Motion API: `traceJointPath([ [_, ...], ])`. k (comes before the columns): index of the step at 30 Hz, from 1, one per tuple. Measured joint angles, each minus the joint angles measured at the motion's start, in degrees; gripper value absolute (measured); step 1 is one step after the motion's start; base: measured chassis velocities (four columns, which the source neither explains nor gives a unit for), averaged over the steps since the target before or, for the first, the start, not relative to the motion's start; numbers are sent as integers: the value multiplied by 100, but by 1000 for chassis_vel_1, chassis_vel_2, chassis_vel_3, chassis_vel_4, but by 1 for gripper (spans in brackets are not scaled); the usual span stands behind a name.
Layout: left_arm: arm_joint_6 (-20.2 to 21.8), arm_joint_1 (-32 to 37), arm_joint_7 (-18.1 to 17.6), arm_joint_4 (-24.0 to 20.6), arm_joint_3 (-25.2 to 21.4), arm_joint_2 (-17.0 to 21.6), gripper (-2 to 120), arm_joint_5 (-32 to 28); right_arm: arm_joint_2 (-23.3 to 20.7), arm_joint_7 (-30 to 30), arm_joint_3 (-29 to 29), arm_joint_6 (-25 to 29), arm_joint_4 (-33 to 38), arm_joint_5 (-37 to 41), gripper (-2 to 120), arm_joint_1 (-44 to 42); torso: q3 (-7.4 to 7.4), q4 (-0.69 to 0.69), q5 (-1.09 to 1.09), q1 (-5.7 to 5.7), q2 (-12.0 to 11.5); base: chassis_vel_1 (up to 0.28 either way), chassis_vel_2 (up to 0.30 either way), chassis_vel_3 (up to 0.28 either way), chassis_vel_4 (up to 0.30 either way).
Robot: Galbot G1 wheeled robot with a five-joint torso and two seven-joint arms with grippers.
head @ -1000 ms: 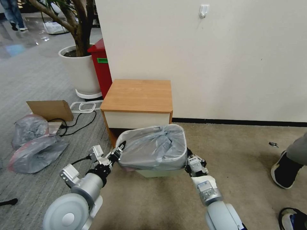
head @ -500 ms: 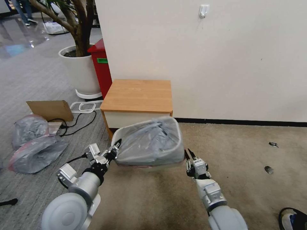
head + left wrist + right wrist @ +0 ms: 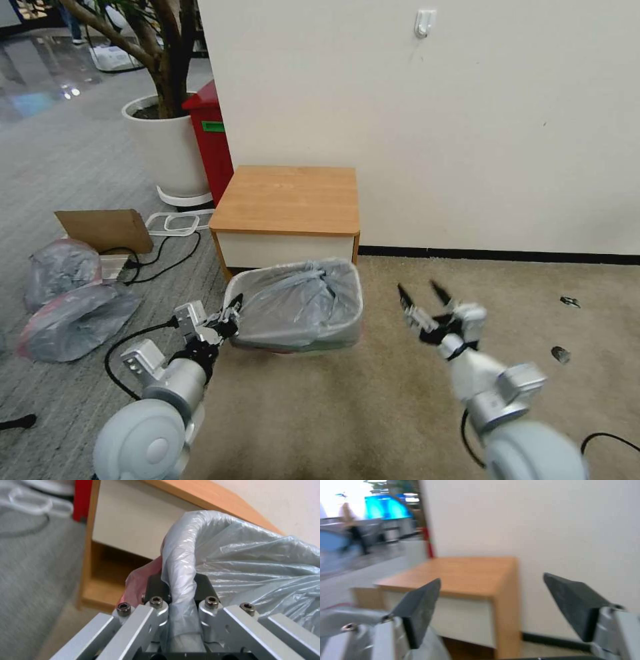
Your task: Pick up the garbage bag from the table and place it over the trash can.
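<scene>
A: What is seen on the floor before the wall?

B: The table (image 3: 287,200) is seen standing against the wall, its top bare. Directly in front of its drawer the trash can (image 3: 235,288) is seen on the carpet, tilted a little, its rim draped by the garbage bag (image 3: 300,307), which lines the opening and sags inward. A pink-red strip is seen along the bag's lower edge on the can's front.

A: How is the bag held?

B: The left gripper (image 3: 228,318) is placed at the can's left rim. In the left wrist view a fold of the bag (image 3: 206,562) is pinched between its dark fingers (image 3: 155,585), which are closed tight on the plastic with pink film bunched beside them.

A: And the other arm?

B: The right gripper (image 3: 425,298) is held in the air to the right of the can, apart from it, with nothing between its fingers. Its jaws are spread wide; in the right wrist view the two pads (image 3: 420,605) are seen far apart, with the table (image 3: 460,577) framed between them.
</scene>
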Motion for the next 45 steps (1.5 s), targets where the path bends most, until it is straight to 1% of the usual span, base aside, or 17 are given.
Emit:
traceJointPath([
  [1,0,0,0,0,0,0,6,0,0,0,0,0,0,0,84,0,0,0,0,0,0,0,0,0,0],
  [3,-49,38,130,-19,12,106,6,374,-344,-162,-336,-529,240,114,92,508,0,0,1,0,0,0,0,0,0],
  [4,-67,50,184,-26,14,141,6,504,-514,-269,-552,-732,278,128,92,744,0,1,2,0,0,0,0,0,0],
  [7,-90,70,267,-49,29,201,6,687,-857,-511,-993,-970,209,23,84,1168,0,1,0,0,0,0,0,0,0],
  [9,-137,102,393,-91,56,285,6,1030,-1273,-786,-1750,-988,-203,-411,71,1787,1,1,3,0,0,0,0,0,0],
  [10,-137,102,393,-91,56,285,6,1030,-1273,-786,-1750,-988,-203,-411,71,1787,1,1,3,0,0,0,0,0,0],
  [12,-210,120,506,-108,71,345,6,1417,-1445,-862,-2327,-1067,-416,-616,61,2346,0,-1,1,0,0,0,0,0,0],
  [13,-210,120,506,-108,71,345,6,1417,-1445,-862,-2327,-1067,-416,-616,61,2346,0,-1,1,0,0,0,0,0,0],
  [15,-278,126,589,-110,83,402,6,1819,-1518,-882,-2953,-1299,-579,-634,51,2995,0,0,0,0,0,0,0,0,0],
  [18,-362,128,642,-95,93,459,6,2082,-1516,-887,-3460,-1378,-796,-619,44,3509,1,1,1,0,0,0,0,0,0],
  [19,-396,127,657,-80,99,485,6,2188,-1461,-885,-3710,-1417,-946,-588,37,3748,1,1,-1,0,0,0,0,0,0],
  [23,-471,115,672,-35,115,537,6,2411,-1256,-766,-4067,-1541,-1259,-504,26,4063,1,1,0,0,0,0,0,0,0],
  [25,-504,116,673,-31,123,573,6,2533,-1002,-640,-4342,-1883,-1522,-525,13,4287,1,0,0,0,0,0,0,0,0],
  [27,-506,122,673,-43,123,582,6,2554,-921,-575,-4416,-2002,-1599,-548,11,4342,1,1,0,1,0,0,0,0,0],
  [29,-512,143,673,-91,123,599,6,2600,-760,-486,-4555,-2283,-1744,-667,1,4433,0,0,0,0,0,0,0,0,0],
  [34,-512,194,674,-229,94,605,6,2619,-534,-458,-4755,-2394,-2053,-1163,0,4471,0,0,1,0,0,0,0,0,0],
  [45,-538,352,734,-429,72,483,6,2860,-449,-553,-4956,-2387,-2557,-1831,0,4546,0,0,1,0,0,0,0,0,0],
])
